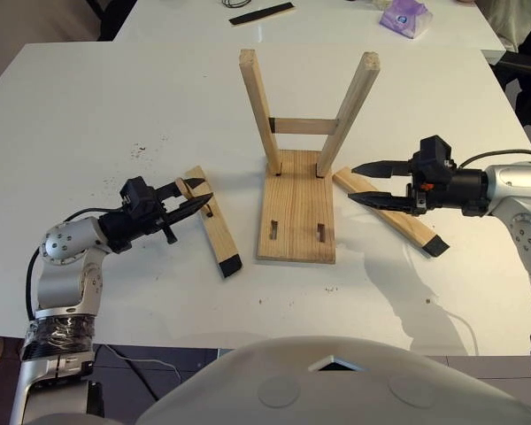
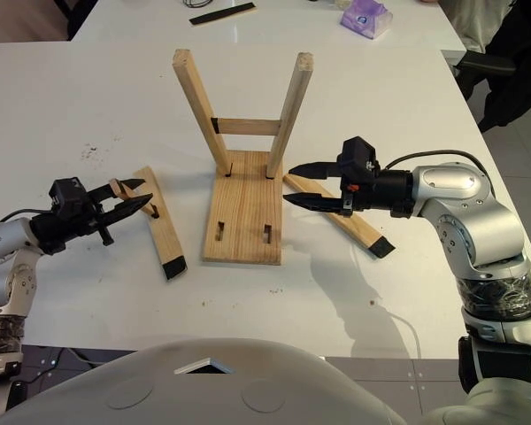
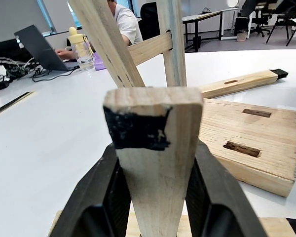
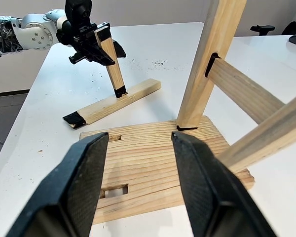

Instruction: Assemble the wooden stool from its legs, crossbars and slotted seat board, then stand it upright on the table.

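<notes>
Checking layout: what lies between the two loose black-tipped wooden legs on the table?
The flat slotted wooden seat board, holding two upright legs; the left eye view shows it.

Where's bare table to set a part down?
Free: the near table strip in front of the seat board, and the far-left corner. Crowded: beside the board, left tool clamping a crossbar in the left leg, right tool over the right leg.
</notes>
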Motion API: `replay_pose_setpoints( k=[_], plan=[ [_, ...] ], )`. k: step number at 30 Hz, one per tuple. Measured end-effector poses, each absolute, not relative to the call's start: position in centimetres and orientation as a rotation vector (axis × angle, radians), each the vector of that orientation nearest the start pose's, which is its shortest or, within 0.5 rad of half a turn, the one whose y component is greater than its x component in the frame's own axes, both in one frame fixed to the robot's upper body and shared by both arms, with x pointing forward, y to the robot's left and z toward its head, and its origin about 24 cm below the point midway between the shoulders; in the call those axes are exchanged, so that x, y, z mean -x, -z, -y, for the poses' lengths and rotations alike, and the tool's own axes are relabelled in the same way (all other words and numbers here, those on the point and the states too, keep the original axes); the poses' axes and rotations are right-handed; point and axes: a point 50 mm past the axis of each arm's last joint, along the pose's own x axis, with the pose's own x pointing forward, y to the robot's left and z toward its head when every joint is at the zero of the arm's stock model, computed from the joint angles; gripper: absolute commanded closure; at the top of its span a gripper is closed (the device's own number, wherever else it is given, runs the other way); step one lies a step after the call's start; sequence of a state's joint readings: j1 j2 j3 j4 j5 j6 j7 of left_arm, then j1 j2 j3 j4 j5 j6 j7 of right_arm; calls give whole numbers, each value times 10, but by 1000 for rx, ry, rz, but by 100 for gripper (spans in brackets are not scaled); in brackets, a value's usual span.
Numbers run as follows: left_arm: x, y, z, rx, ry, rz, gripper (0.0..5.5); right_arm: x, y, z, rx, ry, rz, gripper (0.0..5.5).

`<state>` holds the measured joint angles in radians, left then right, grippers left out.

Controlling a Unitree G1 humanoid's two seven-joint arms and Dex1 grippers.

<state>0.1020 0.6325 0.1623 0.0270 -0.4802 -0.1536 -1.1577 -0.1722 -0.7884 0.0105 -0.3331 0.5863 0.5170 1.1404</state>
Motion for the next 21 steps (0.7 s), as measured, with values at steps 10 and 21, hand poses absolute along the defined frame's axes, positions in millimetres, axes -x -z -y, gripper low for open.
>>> replay_pose_setpoints(
  k=[10,21],
  plan=[
    [-208,-69,-265,-155,983,-51,420,-233,-145,187,196,-1340,-234,314],
    [-226,-82,-252,-170,1062,-184,420,-236,-144,186,195,-1352,-245,314]
  ],
)
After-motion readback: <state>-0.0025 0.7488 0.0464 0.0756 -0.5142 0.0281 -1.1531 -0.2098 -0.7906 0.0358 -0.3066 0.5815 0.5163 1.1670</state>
